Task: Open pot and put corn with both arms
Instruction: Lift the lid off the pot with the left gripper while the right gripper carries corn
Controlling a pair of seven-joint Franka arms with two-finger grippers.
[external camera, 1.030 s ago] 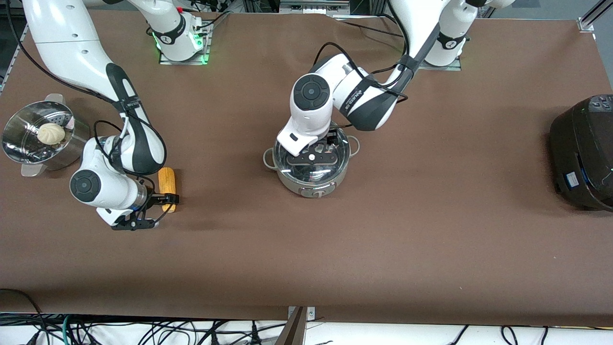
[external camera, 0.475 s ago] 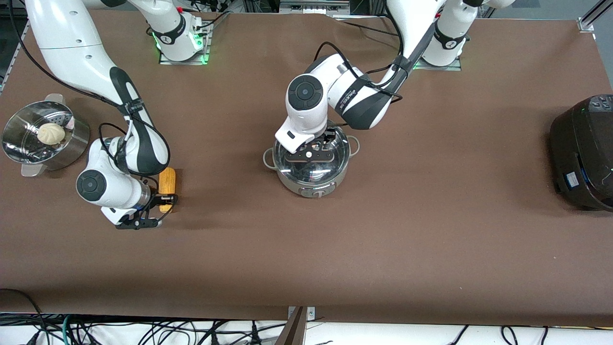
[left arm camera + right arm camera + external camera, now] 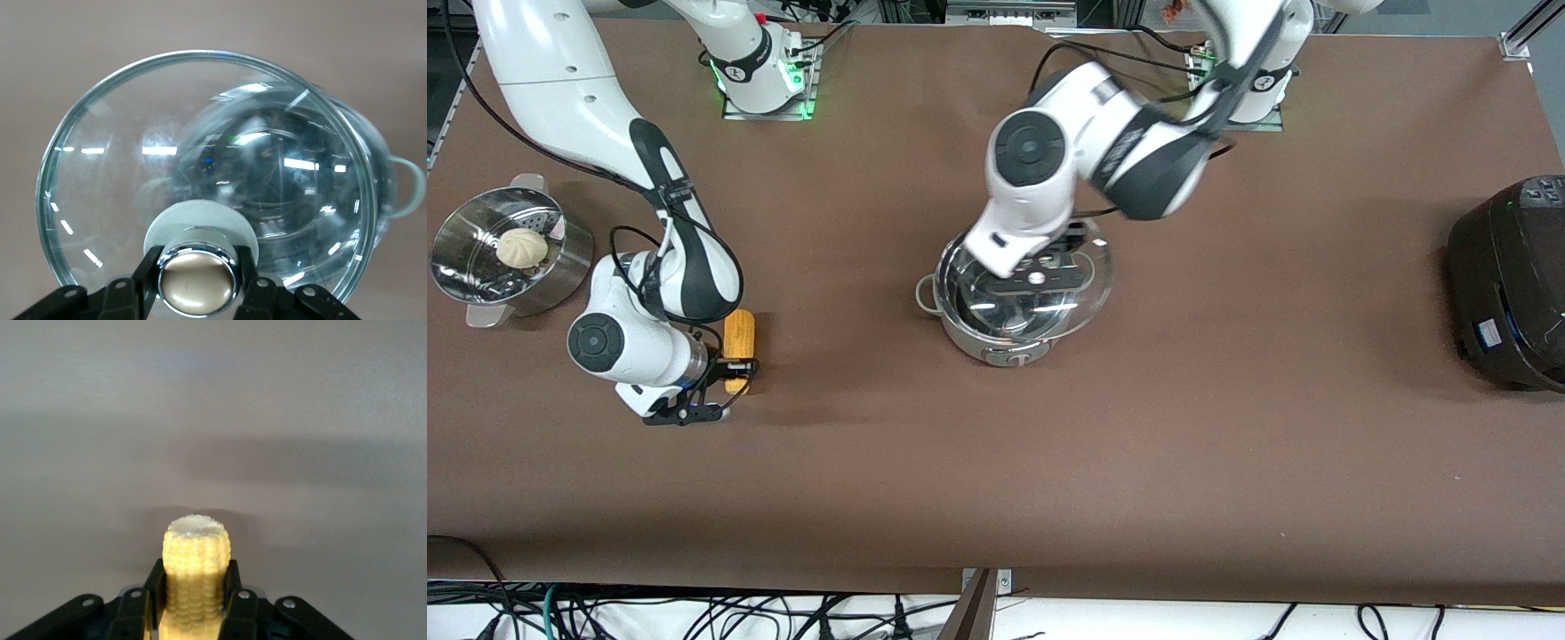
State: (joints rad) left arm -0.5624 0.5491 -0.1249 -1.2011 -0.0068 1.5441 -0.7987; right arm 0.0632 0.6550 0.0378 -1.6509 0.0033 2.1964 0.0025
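The steel pot [image 3: 1003,336] stands mid-table. My left gripper [image 3: 1040,277] is shut on the tan knob [image 3: 197,283] of the glass lid [image 3: 1080,298]. It holds the lid raised and tilted over the pot, shifted toward the left arm's end. The left wrist view shows the pot's open rim [image 3: 373,167] through and beside the lid [image 3: 113,167]. My right gripper [image 3: 734,366] is closing on one end of the yellow-orange corn [image 3: 738,333], low at the table. In the right wrist view the fingers [image 3: 233,577] close on the corn [image 3: 197,553].
A perforated steamer basket [image 3: 569,267] with a white bun [image 3: 522,246] stands at the right arm's end, close to the right arm's elbow. A large black cooker [image 3: 1507,284] stands at the left arm's end. Brown table surface lies between the corn and the pot.
My left gripper has lifted the lid off the pot and carried it toward the left arm's end. My right gripper has been closing on the corn, nearly in place.
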